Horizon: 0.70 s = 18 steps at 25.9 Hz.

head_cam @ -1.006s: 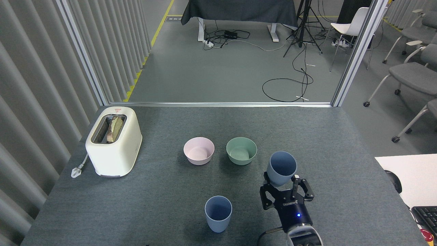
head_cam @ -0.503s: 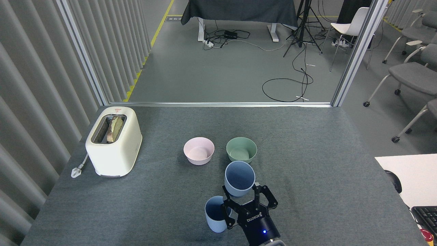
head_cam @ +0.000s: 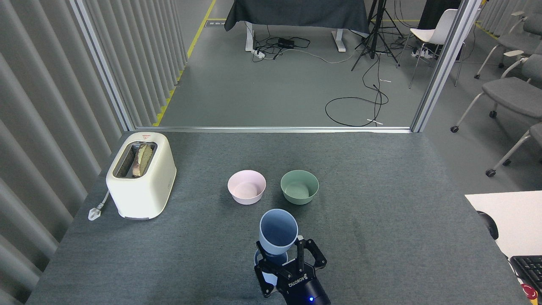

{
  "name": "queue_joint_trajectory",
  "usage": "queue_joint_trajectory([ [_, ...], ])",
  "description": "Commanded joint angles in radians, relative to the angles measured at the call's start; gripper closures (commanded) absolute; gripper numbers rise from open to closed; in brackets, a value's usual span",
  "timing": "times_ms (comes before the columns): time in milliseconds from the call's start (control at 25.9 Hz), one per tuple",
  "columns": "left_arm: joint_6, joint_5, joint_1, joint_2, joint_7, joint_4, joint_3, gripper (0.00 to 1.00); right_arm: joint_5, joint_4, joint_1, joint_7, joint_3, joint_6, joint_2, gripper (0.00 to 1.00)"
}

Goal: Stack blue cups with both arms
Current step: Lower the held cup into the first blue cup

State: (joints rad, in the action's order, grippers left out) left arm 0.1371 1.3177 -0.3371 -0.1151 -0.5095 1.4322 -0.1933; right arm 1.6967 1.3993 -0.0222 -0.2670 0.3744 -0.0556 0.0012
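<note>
My right gripper (head_cam: 284, 258) comes up from the bottom centre of the frame, and its fingers (head_cam: 300, 253) are clenched on the lower body of one blue cup (head_cam: 277, 231). That cup stands with its long axis close to upright, leaning a little toward the top of the frame, its open mouth facing up and toward me so I see straight into it. It is plain matte periwinkle, tapered from a wide rim to a narrower base, with no handle and no print.

The second blue cup (head_cam: 259, 259) is mostly hidden beneath the held one and my gripper; only parts of its rim, inside and body show at lower centre, so I cannot tell whether the two cups touch or are already nested.

White lettering on the black gripper body reads upside down as "ROBOTIQ", and a small blue light glows below it at the bottom edge.

On the grey worktop (head_cam: 381, 203), a pink bowl (head_cam: 247, 187) and a green bowl (head_cam: 299, 187) sit side by side just above the cups. A cream toaster (head_cam: 141, 180) with bread in its slot stands at the left, bearing a small red mark too small to read.
</note>
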Motion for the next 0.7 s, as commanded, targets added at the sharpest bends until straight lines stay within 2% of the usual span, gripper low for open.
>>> queue_joint_trajectory([
  [0,-0.001,0.000,0.000,0.000,0.000,-0.001,0.000,0.00,0.003,-0.020,0.001,-0.001,-0.002,0.000,0.013,0.38],
  [657,0.001,0.000,0.003,0.000,0.000,-0.003,0.001,0.00,0.003,-0.082,0.007,-0.008,-0.005,0.003,0.013,0.36],
])
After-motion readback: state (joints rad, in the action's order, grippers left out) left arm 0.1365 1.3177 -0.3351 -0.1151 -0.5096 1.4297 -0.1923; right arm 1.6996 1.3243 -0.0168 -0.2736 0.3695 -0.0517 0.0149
